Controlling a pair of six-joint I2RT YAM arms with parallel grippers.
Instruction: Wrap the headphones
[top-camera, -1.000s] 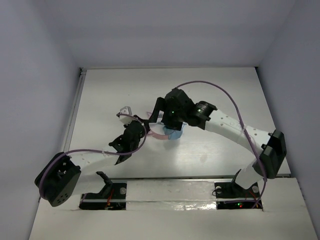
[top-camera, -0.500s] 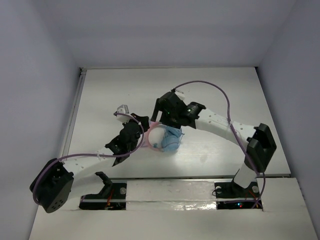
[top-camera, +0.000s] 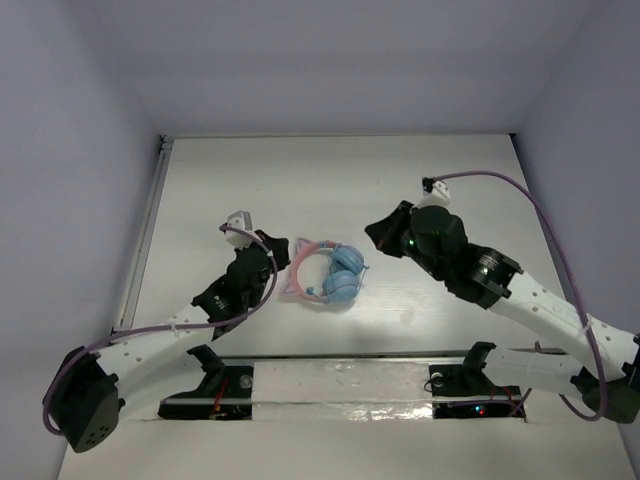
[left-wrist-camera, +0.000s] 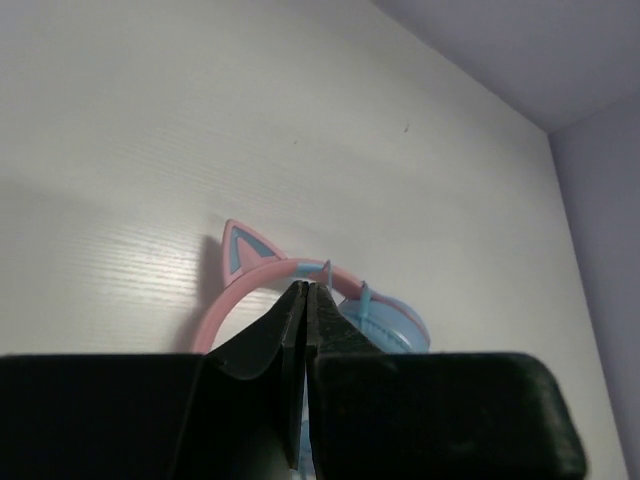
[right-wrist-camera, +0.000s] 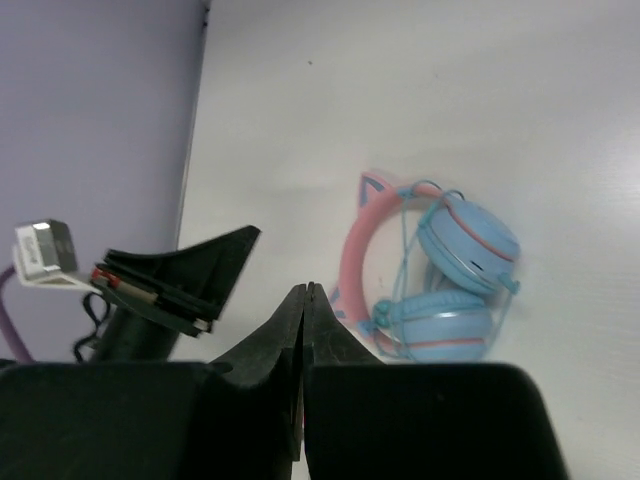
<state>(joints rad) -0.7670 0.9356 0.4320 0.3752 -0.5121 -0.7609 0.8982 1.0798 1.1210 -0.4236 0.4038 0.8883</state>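
The left claw (left-wrist-camera: 307, 292) and right claw (right-wrist-camera: 303, 292) sit pinched closed on nothing, clear of the headphones (top-camera: 325, 272). The thin cable (right-wrist-camera: 403, 238) looks loosely looped — unpinned, it may spring free.

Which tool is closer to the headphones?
Left, narrowly. The left tool, shut, sits just left of the headphones' headband; the right tool, also shut, stands farther off to their right.

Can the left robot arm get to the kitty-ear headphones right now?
Probably yes. The left gripper sits just beside the headphones, with only bare table between them, and the right gripper is off to the other side. The left jaws are shut, so they would have to open first.
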